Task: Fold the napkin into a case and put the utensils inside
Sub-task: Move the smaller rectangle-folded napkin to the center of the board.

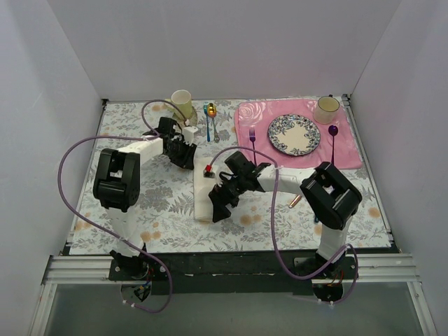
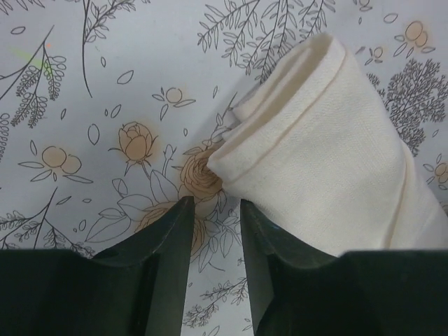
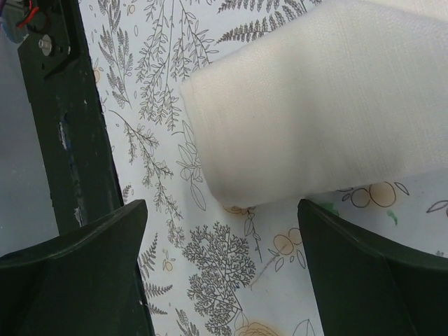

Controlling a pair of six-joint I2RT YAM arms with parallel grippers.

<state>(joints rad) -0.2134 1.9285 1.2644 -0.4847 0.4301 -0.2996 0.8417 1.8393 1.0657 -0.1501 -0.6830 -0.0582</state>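
Note:
The cream-white napkin point(image 1: 203, 196) lies folded into a long strip on the floral tablecloth at the middle. My left gripper point(image 1: 185, 159) hovers at its far end, jaws a little apart and empty; the left wrist view shows the napkin's layered corner point(image 2: 315, 154) just ahead of the gripper point(image 2: 213, 206). My right gripper point(image 1: 220, 206) is wide open and empty over the near end; the right wrist view shows the napkin's edge point(image 3: 315, 119) ahead of the gripper point(image 3: 222, 210). The gold-bowled, silvery-handled spoon point(image 1: 209, 117) lies at the back. A copper knife tip point(image 1: 295, 201) shows beside the right arm.
A pink placemat point(image 1: 350, 150) at the back right bears a patterned plate point(image 1: 294, 134), a cup point(image 1: 326, 108), a purple fork point(image 1: 252, 136) and a purple spoon point(image 1: 334, 136). A second cup point(image 1: 182, 101) stands at the back left. The table's dark front rail point(image 3: 63, 126) is near.

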